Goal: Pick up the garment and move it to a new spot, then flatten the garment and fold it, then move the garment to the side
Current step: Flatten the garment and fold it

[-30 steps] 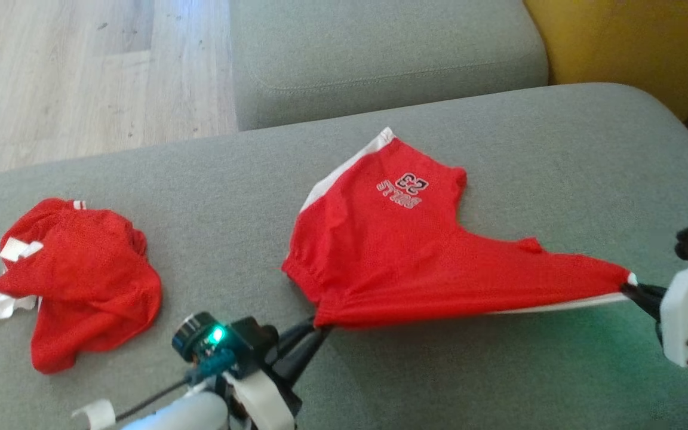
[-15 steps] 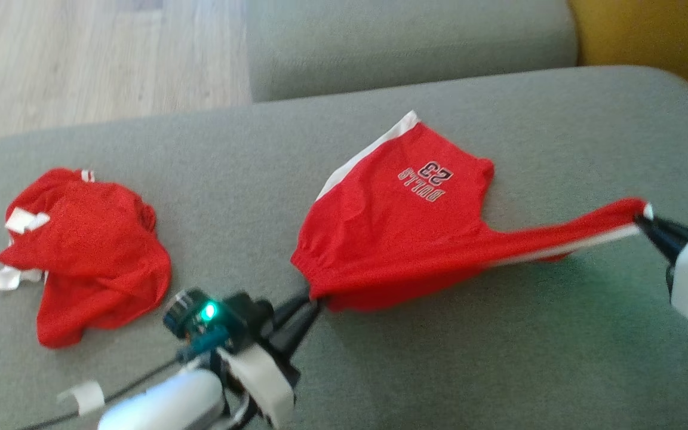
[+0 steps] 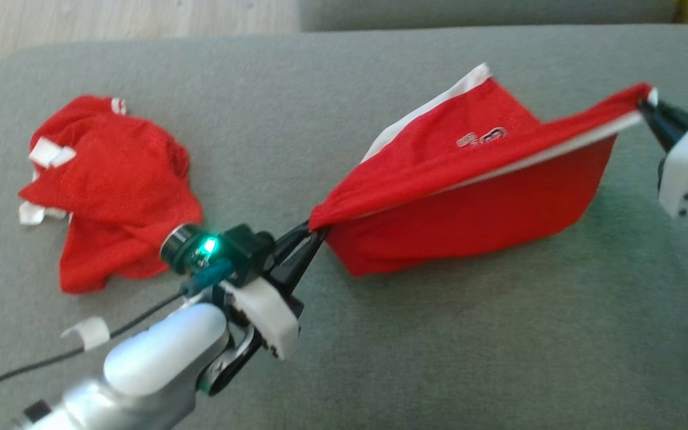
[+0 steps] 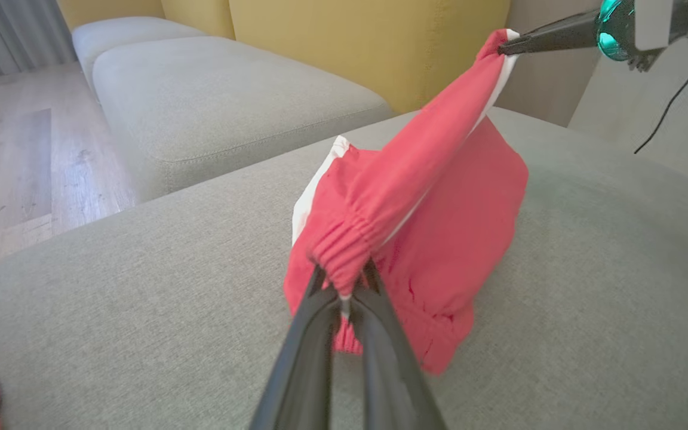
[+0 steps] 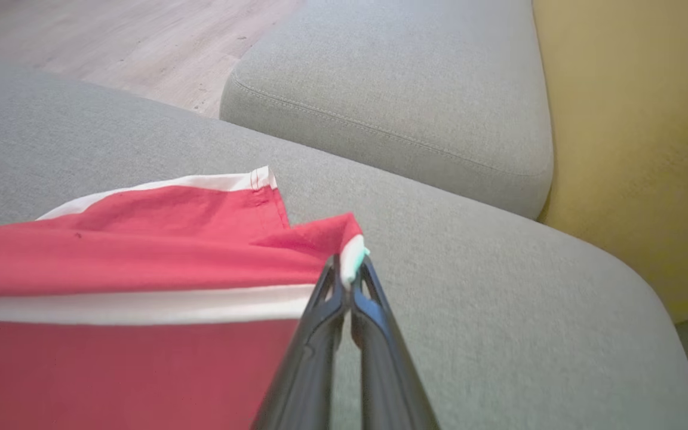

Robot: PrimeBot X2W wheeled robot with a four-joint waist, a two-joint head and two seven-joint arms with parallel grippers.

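The red garment with a white stripe (image 3: 475, 203), a pair of sports shorts by its look, hangs stretched between the two grippers over the broad grey fabric sofa cushion (image 3: 439, 358), in the centre and right of the head view. The left gripper (image 3: 314, 229), at the lower middle of that frame, has its two dark fingers clamped on the gathered elastic waistband. In the left wrist view the bunched band is pinched right at the fingertips, and a small tuft of red cloth pokes down between them. The right gripper (image 3: 644, 107), at the upper right edge of the head view, is closed on a white-edged corner. The right wrist view shows its fingers pressed together with the white hem caught at the tips.

The held edge runs taut from lower left up to upper right, and the white stripe follows it. Below that line the cloth hangs as a loose sheet, and its lower edge appears to rest on the cushion. Behind it, another part of the garment shows a white band and a partly hidden pale print.

A crumpled red garment with white trim (image 3: 111, 191) lies on the same cushion at the left of the head view, well apart from the stretched one. In the right wrist view a second grey cushion (image 5: 392, 101) sits at the top, a yellow upholstered backrest (image 5: 636, 149) at the right, and a pale wooden floor (image 5: 129, 42) at the upper left.
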